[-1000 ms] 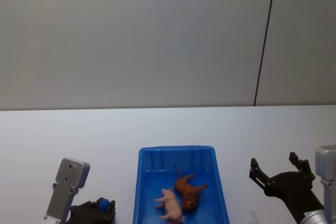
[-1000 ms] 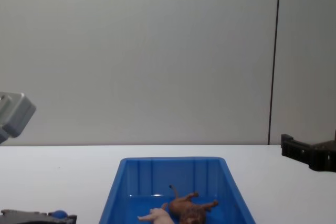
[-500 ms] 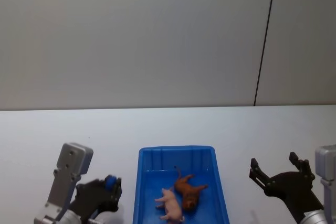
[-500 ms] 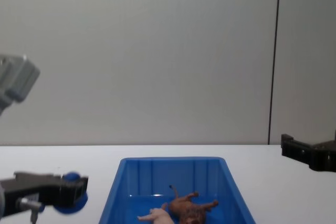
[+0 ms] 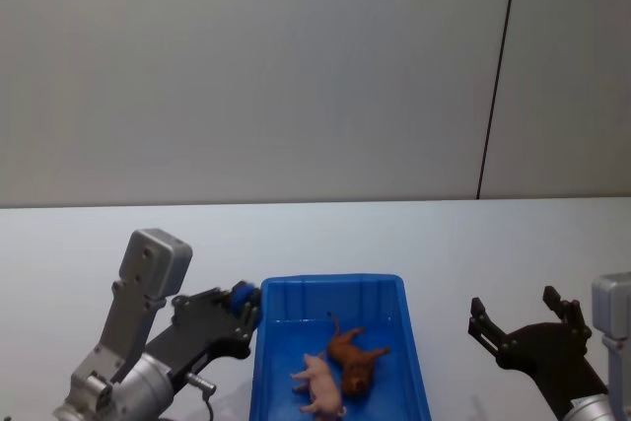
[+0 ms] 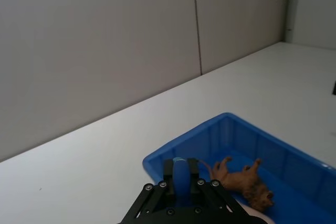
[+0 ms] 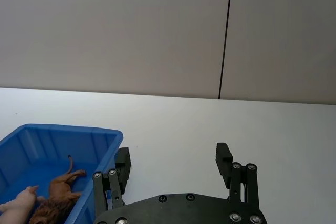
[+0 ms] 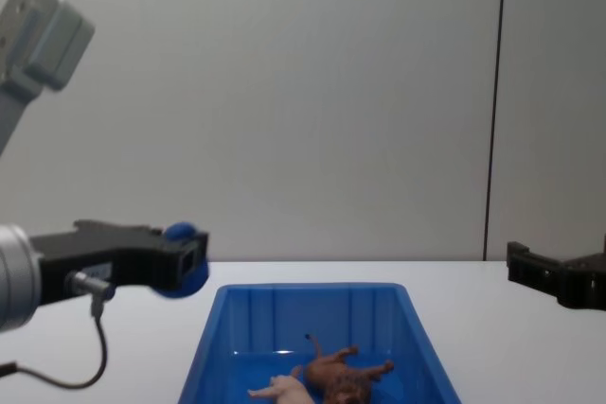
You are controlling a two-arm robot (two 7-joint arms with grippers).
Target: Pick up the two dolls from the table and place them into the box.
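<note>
So: white surface (image 5: 473, 244) runs across the head view, w/ the blue box (image 5: 340, 342) sitting near its front edge, roughly centred between the two arms. Both dolls lie inside the box on its floor, toward the near end. Brown doll (image 5: 353, 360) is on its side, legs out, thin tail pointing toward the far wall; pink doll (image 5: 319, 383) lies just beside it on the robot's left, touching or nearly so.

Left end effector (image 5: 242, 305) hangs above the surface at the box's left far corner, fingers closed w/ a small blue object between them, visible in the left wrist view. Right end effector (image 5: 520, 316) sits well to the right of the box, low at the frame's corner, fingers spread wide & empty, same in the right wrist view (image 7: 173, 163).
</note>
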